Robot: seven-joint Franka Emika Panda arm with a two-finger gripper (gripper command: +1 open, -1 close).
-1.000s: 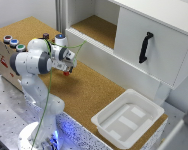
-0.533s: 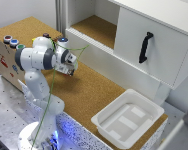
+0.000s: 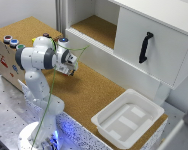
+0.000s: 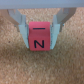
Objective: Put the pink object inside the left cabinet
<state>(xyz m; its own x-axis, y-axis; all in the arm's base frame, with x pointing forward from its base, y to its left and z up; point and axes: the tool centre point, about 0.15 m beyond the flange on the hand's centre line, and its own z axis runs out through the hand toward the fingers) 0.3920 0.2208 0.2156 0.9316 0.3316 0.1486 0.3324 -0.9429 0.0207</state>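
In the wrist view, the pink object (image 4: 39, 36) is a small pink cube with a dark letter on its face. It sits between my two grey fingers (image 4: 20, 27), which press on its sides. My gripper (image 4: 40, 44) is shut on it, just above the cork surface. In the exterior view my gripper (image 3: 71, 64) hangs over the cork counter, toward that view's left. The cube is too small to make out there. The left cabinet (image 3: 96, 27) stands open with a cork-brown floor, beyond the gripper and higher up.
A compartment closed by a white door with a black handle (image 3: 145, 47) is at the exterior view's right of the open cabinet. A white plastic tray (image 3: 144, 102) lies on the counter at the right. Round coloured buttons (image 3: 11, 41) sit on a box at the left. A green cable (image 3: 54, 85) hangs along the arm.
My gripper has shifted slightly down, nearer the counter, with the wrist turning a little.
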